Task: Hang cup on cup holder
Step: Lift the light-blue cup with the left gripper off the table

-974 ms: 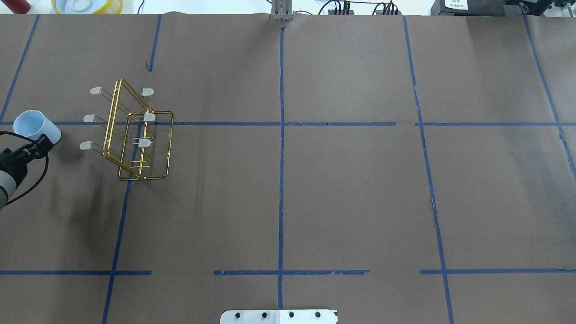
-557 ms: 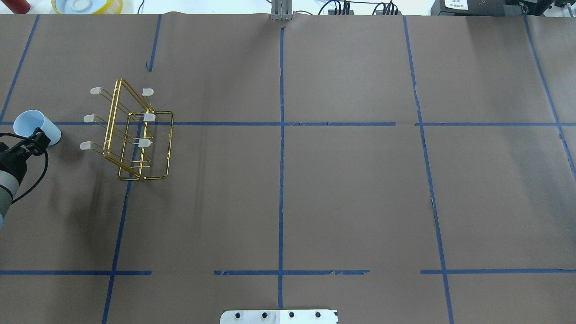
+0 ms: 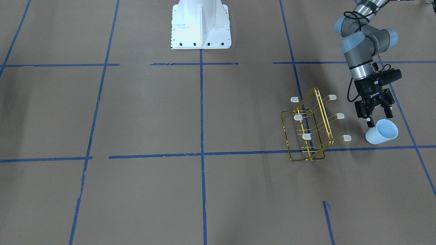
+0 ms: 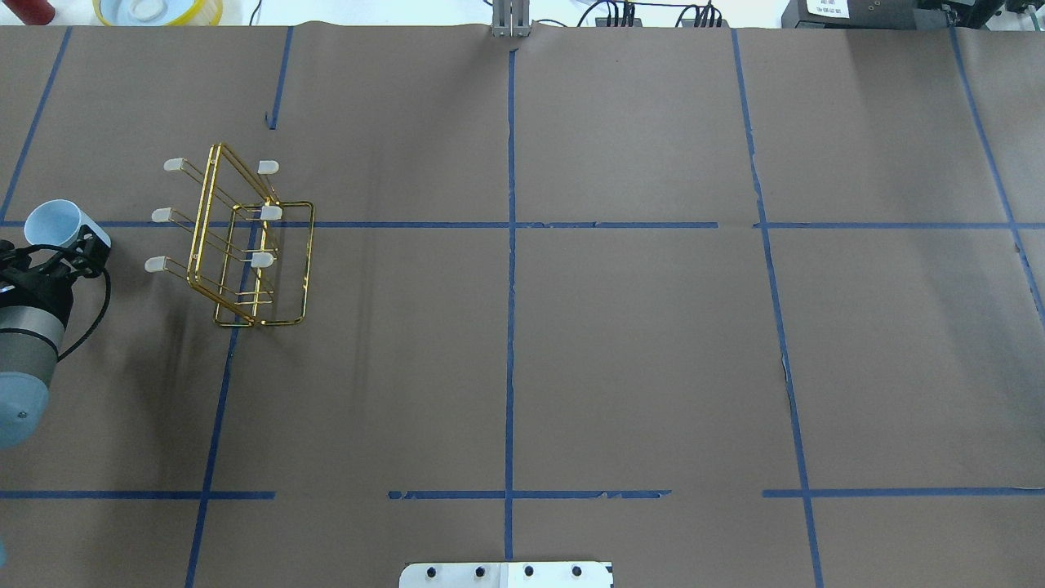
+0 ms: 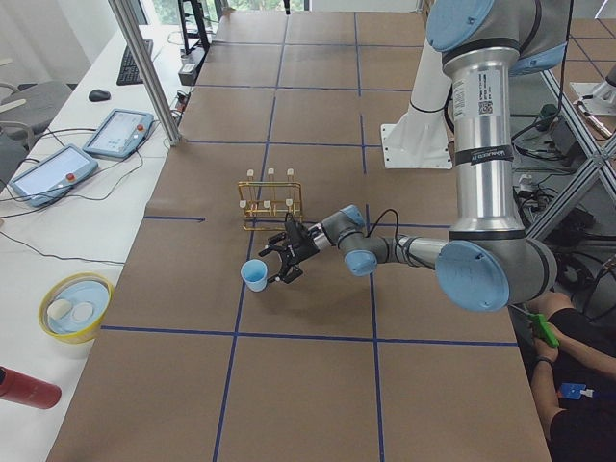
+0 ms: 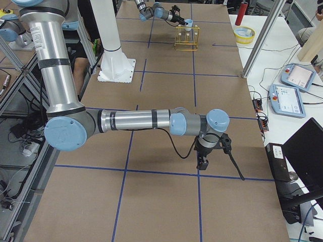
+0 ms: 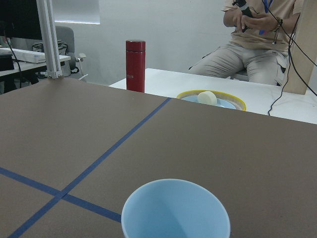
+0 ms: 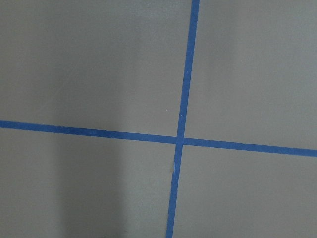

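The cup (image 3: 382, 132) is a pale blue tumbler standing upright on the table's far left in the overhead view (image 4: 51, 222), mouth up. Its rim fills the bottom of the left wrist view (image 7: 176, 210). My left gripper (image 3: 376, 116) is open and empty, its fingers spread just on the robot's side of the cup and slightly above it (image 4: 77, 245). The cup holder (image 3: 308, 131) is a gold wire rack with white-capped prongs, standing beside the cup (image 4: 245, 245). My right gripper (image 6: 203, 162) shows only in the exterior right view; it is open.
The robot's white base (image 3: 201, 27) stands at mid table. A yellow bowl (image 7: 213, 99) and a red bottle (image 7: 134, 65) are on the white bench beyond the table edge, where a person sits. Blue tape lines cross the brown table paper.
The left gripper shifted only slightly at the cup's near side and now covers part of it. The cup and rack have not moved.
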`<move>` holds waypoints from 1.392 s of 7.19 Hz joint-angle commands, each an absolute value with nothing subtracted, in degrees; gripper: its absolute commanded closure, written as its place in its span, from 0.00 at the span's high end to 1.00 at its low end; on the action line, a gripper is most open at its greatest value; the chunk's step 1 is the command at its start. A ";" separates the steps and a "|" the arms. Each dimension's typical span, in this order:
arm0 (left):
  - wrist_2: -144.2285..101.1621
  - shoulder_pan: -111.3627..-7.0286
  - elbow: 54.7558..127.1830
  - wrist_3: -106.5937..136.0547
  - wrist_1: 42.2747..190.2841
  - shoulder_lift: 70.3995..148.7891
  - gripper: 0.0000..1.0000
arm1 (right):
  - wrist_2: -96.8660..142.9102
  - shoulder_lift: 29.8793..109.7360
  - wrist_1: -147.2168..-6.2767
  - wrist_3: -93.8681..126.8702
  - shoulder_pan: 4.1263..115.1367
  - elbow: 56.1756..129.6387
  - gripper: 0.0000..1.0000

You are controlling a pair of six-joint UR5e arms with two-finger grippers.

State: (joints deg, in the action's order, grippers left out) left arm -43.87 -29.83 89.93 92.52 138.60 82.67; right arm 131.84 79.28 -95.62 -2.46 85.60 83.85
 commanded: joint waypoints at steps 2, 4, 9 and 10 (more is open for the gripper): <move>-43.33 -29.71 86.49 92.81 138.78 84.98 1.00 | 131.84 79.28 -95.62 -2.46 85.61 83.85 1.00; -43.33 -29.71 84.56 92.90 138.61 86.75 1.00 | 131.84 79.28 -95.62 -2.46 85.60 83.85 1.00; -43.33 -29.27 81.30 93.96 138.60 87.71 1.00 | 131.84 79.28 -95.62 -2.46 85.61 83.85 1.00; -43.33 -29.18 81.21 93.96 138.60 87.63 1.00 | 131.84 79.28 -95.62 -2.46 85.61 83.85 1.00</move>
State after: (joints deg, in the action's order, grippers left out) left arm -43.33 -29.25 81.46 93.86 138.59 87.68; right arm 131.84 79.28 -95.62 -2.46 85.60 83.85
